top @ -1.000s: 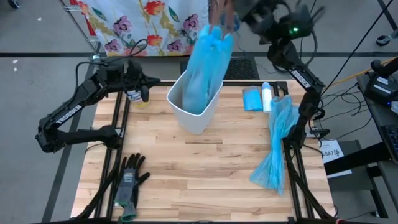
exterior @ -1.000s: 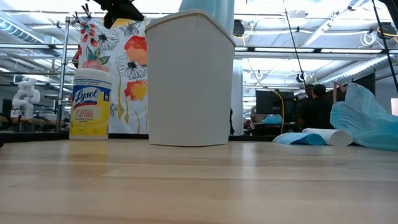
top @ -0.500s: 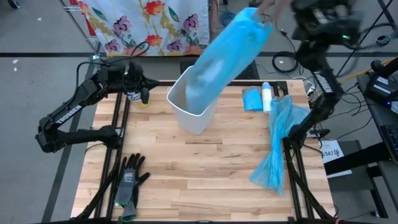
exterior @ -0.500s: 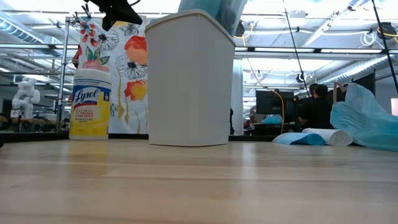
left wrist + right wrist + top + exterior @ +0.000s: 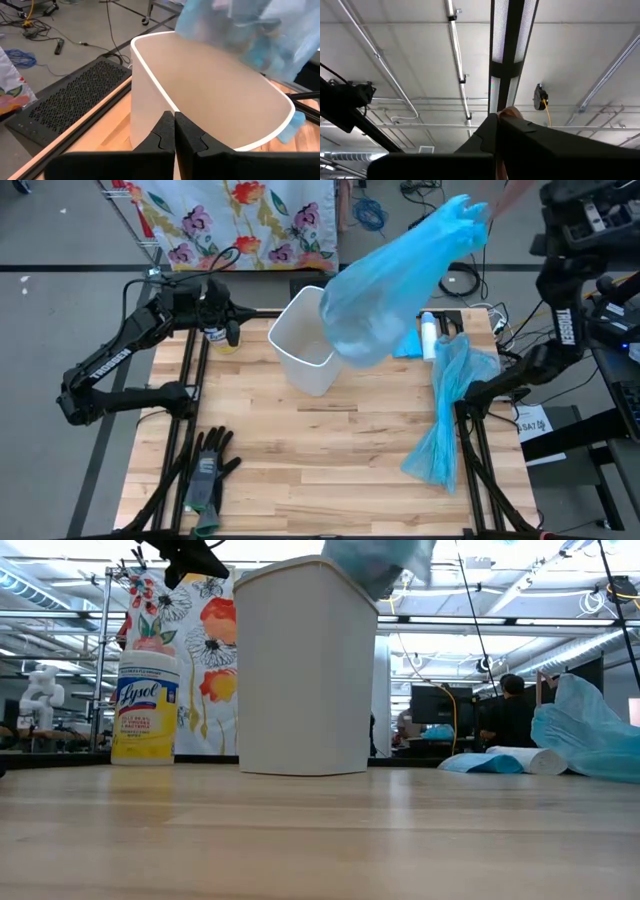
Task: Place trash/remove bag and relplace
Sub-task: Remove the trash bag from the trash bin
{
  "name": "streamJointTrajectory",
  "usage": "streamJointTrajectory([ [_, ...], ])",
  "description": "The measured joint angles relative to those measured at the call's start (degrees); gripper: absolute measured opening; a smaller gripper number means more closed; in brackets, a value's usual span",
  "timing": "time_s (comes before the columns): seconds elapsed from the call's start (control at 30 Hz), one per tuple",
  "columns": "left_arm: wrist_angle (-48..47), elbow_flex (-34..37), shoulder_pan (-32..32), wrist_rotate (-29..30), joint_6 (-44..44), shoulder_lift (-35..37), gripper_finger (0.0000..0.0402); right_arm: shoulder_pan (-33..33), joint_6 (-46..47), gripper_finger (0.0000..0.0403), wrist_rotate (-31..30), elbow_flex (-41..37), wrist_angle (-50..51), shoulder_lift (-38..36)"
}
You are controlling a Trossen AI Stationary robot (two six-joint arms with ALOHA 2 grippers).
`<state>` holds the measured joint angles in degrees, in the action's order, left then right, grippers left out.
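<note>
I am holding my left gripper [image 5: 174, 114] at the table's far left corner, fingers clenched together on nothing. A yellow wipes canister [image 5: 145, 705] is standing just beside these jaws, and a pair of gloves [image 5: 207, 470] is lying well away from them on the near side. Directly ahead of the left jaws, the white bin [image 5: 305, 345] is standing upright, near but not touching. Above and beyond its rim, the filled blue bag [image 5: 400, 280] is hanging clear; the trash [image 5: 260, 45] is showing as blurred shapes inside it. A bag roll [image 5: 428, 335] and a loose blue bag [image 5: 445, 410] are lying below my right gripper [image 5: 496, 116], which is pointing at the ceiling, fingers clenched. A person's hand is holding the bag's neck.
</note>
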<state>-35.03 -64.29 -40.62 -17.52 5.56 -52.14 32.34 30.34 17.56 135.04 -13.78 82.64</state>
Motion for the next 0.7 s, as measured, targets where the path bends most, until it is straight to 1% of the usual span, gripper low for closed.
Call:
streamJointTrajectory([
  [0.33, -0.09, 0.00, 0.00, 0.00, 0.11, 0.00, 0.0000, 0.00, -1.25, 0.0000, -1.22, -0.09, 1.72, -1.38],
  [0.5, -0.22, 0.00, 0.02, 0.00, 0.12, 0.00, 0.0000, 0.00, -1.31, 0.0000, -1.20, -0.04, 7.79, -1.89],
  [0.7, -0.24, 0.00, 0.02, 0.00, 0.15, 0.00, 0.0000, -0.02, -3.20, 0.0000, -1.20, -0.18, 7.86, -1.86],
])
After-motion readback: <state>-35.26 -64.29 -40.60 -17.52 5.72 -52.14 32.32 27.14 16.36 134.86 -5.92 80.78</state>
